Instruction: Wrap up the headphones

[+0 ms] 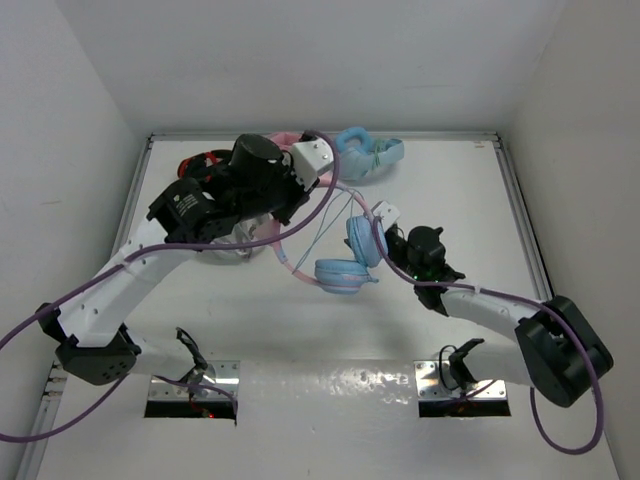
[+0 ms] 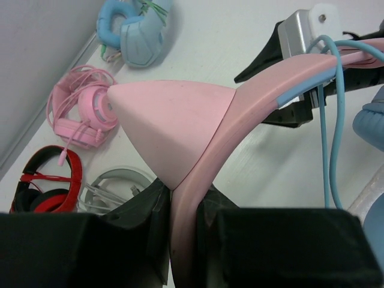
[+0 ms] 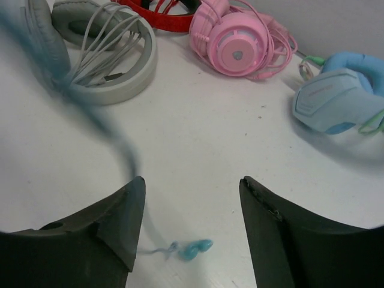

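Note:
The headphones have light blue earcups (image 1: 343, 272) and a pink headband (image 2: 252, 102) with a small pointed ear (image 2: 171, 120). My left gripper (image 2: 183, 210) is shut on the headband just below the ear and holds it up above the table (image 1: 297, 205). The thin teal cable (image 2: 327, 126) hangs down from the headband (image 1: 326, 228). Its teal plug (image 3: 195, 249) dangles above the table between the fingers of my right gripper (image 3: 191, 183), which is open and empty. My right gripper (image 1: 380, 216) is beside the upper earcup (image 1: 362, 240).
An all-pink pair (image 3: 237, 45), a light blue pair (image 1: 365, 155), a red and black pair (image 2: 45, 180) and a grey-white pair (image 3: 102, 54) lie along the back and left of the table. White walls close in the left, back and right.

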You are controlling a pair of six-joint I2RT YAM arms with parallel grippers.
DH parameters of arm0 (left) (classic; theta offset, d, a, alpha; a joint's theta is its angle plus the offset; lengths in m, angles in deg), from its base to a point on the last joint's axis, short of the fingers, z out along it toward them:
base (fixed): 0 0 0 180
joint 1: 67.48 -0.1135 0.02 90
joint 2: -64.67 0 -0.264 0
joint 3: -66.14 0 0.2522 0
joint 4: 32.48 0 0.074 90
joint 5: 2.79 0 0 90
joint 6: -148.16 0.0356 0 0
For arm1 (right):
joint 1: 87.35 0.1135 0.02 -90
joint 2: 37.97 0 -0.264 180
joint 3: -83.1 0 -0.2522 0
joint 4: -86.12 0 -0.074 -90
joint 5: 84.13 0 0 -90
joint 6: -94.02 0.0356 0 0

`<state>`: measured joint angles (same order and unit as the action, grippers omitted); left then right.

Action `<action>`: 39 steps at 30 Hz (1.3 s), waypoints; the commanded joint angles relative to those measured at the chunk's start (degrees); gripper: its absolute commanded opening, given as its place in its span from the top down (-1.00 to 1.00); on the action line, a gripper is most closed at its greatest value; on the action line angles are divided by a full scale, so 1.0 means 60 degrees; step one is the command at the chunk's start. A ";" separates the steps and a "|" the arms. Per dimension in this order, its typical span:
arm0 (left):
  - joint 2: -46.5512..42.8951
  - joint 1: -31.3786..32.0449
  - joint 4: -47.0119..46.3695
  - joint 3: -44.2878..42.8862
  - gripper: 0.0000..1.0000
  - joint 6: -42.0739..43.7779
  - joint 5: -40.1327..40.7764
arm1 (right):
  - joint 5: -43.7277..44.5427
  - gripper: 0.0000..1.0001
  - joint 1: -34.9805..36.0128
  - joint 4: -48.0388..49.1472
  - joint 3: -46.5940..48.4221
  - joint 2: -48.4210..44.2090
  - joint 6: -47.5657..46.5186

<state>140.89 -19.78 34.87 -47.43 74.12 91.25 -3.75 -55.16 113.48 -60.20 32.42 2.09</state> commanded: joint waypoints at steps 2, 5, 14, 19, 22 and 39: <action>0.0010 0.0092 -0.1035 -0.0927 1.00 -0.0859 -0.0144 | 0.0007 -0.30 -0.0178 0.1641 0.0102 0.0848 0.0644; 0.0040 0.0092 -0.1079 -0.1060 1.00 -0.0976 -0.0232 | 0.0052 -0.30 -0.0193 0.2283 0.0278 0.1594 0.0791; 0.0113 0.0077 -0.1269 -0.1835 1.00 -0.1838 0.0572 | 0.0652 -0.03 -0.0179 0.4933 -0.0379 0.3677 0.2312; 0.0289 -0.0011 -0.1255 -0.2056 1.00 -0.2353 0.0837 | 0.0901 1.00 -0.0179 0.6050 -0.0586 0.4235 0.3368; 0.0260 -0.0608 -0.1386 -0.2173 1.00 -0.2950 0.0357 | 0.0961 1.00 -0.0179 0.6329 -0.0731 0.4176 0.3894; 0.0450 -0.2573 -0.2118 -0.2496 1.00 -0.4682 0.0133 | 0.2850 1.00 0.2837 0.2224 -0.0767 0.1525 0.1333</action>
<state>144.59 -33.18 30.54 -59.56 50.78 90.13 8.38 -41.48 138.62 -70.54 43.92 17.96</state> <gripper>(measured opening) 0.146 0.001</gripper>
